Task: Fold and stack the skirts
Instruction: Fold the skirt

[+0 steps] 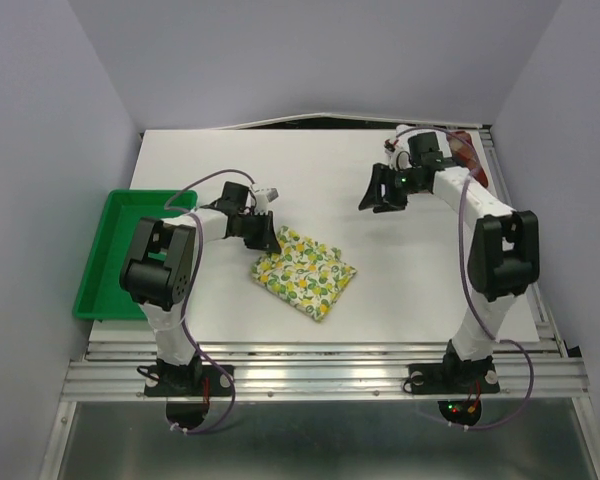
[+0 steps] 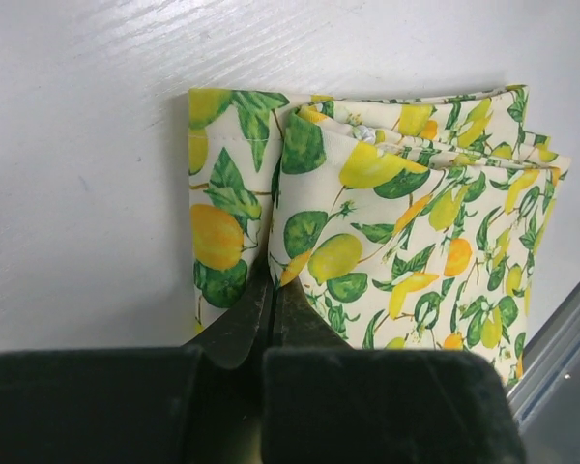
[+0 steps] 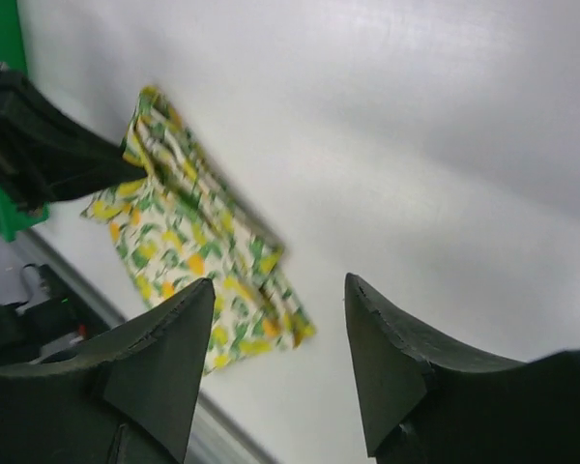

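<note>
The jaws of the left gripper (image 2: 271,302) are pressed together, and the open edge of the top fold of the fruit-print skirt (image 2: 406,222) runs straight into their tips. I judge they are pinching that edge, probably to tug the layers square or hold the fold in place. The skirt lies folded into a compact rectangle on the table (image 2: 97,145), a little toward the near edge and between the two arms. An under-layer sticks out on the side away from the rail, so the fold is not quite even.

The right gripper (image 3: 280,282) hangs well above the table toward the far right, its jaws spread wide with nothing between them. It is well apart from the folded skirt, likely on its way to grip the skirt too.

Behind the right arm, at the far right corner, a bit of the plaid skirt (image 1: 467,150) shows, mostly hidden. I cannot make out the white skirt in any view, so I can't tell how far along folding and stacking are.

A green tray (image 1: 105,262) sits at the table's left edge. The table is flat, white and matt, a metal rail (image 1: 330,372) runs along its near edge, and plain pale walls (image 1: 310,60) close it in on three sides.
</note>
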You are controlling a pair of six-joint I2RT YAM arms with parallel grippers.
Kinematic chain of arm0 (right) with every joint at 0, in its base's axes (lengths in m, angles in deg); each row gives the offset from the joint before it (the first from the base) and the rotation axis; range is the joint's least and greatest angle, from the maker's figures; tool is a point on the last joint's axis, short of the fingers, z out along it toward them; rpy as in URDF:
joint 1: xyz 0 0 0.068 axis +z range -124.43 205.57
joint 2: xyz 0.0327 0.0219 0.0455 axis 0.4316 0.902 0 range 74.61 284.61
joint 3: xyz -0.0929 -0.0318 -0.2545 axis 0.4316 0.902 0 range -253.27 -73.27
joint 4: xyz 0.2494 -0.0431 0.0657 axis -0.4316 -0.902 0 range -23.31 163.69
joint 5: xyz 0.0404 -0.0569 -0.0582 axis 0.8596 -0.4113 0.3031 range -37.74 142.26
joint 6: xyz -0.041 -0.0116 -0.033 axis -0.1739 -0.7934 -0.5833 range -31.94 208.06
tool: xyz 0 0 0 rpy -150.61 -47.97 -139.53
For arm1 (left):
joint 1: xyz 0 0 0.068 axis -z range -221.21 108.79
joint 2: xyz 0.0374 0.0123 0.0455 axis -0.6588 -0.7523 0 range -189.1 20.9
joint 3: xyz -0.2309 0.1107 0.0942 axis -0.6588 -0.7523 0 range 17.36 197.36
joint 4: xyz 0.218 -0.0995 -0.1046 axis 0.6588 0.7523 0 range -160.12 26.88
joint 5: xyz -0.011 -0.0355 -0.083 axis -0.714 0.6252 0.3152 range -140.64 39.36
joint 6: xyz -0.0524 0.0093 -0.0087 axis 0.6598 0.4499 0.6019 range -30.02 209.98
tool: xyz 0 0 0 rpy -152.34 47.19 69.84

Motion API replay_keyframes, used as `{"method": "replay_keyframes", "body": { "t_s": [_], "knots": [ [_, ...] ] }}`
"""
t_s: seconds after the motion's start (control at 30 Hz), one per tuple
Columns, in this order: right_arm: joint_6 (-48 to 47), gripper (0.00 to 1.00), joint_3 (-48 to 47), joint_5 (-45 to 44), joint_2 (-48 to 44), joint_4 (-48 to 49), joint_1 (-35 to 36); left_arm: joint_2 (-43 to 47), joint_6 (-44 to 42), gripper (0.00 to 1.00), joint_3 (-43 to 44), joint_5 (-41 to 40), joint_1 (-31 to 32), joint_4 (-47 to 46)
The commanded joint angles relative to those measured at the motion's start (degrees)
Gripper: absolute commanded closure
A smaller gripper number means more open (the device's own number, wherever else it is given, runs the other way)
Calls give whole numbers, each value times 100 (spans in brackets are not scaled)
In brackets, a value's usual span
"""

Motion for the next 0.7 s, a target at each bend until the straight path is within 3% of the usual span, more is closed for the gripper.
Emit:
{"method": "replay_keyframes", "body": {
  "t_s": [0.0, 0.07, 0.17, 0.43, 0.5, 0.57, 0.6, 0.67],
  "knots": [
    [1877, 39, 1776, 393, -981, 836, 193, -432, 194, 100, -100, -159, -109, 2],
    [2491, 40, 2951, 527, -1524, 1426, 272, -450, 246, 100, -117, -27, -100, -51],
    [2741, 40, 3756, 414, -1992, 2061, 579, -432, 247, 100, -144, 61, -100, -95],
    [2855, 42, 3864, -193, -1379, 2325, 1098, -274, 264, 100, -267, 114, -100, -226],
    [2943, 48, 3873, -263, -1255, 2588, 1099, -274, 273, 100, -275, 132, -100, -218],
    [2856, 59, 3794, -508, -1054, 2633, 1099, -239, 247, 100, -284, 132, -100, -227],
    [2777, 70, 3689, -779, -966, 2537, 1099, -196, 247, 100, -293, 132, -100, -244],
    [2497, 78, 3171, -966, -651, 2370, 1099, -143, 212, 100, -328, 115, -100, -262]
  ]
}}
